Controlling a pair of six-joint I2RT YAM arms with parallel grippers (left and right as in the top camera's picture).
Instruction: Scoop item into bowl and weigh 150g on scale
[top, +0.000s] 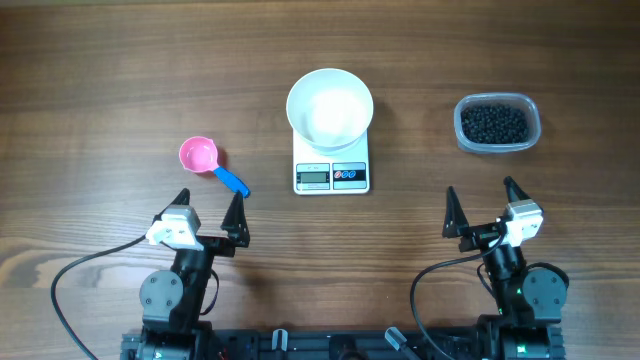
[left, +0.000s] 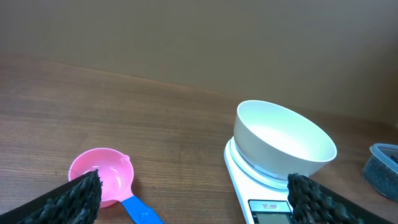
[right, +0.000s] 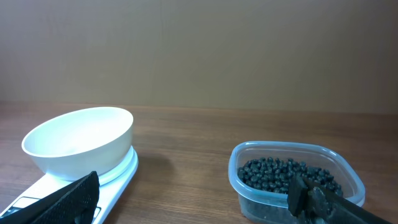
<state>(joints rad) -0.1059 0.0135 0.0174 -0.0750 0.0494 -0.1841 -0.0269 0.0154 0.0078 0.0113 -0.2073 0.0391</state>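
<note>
The item (top: 497, 124), a heap of small black beads, sits in a clear plastic tub (top: 463, 137) at the far right of the table (top: 100, 80). None of it is in the bowl (top: 330, 108).

The bowl is white and empty, and stands centred on the scale (top: 331, 178), whose display edge faces the arms. Judgement: the bowl is on the platform so the weight can be read as beads go in. The digits are too small to read.

A pink scoop (top: 199, 154) with a blue handle lies left of the scale, apart from it. The handle angles back toward the left gripper (top: 210, 196) and ends just beside one of its fingers. That lie suits a grasp on the handle by that arm.

- **Left gripper:** jaws spread wide, nothing between them.
- **Right gripper (top: 480, 188):** likewise spread and empty, on the near side of the tub and well apart from it.

The scoop is on the left arm's side and the tub on the right's. Judgement: the scoop must travel across past the scale to reach the beads, and the right arm is placed to steady the tub. Scooping has not begun, and the first step is taking up the scoop.
</note>
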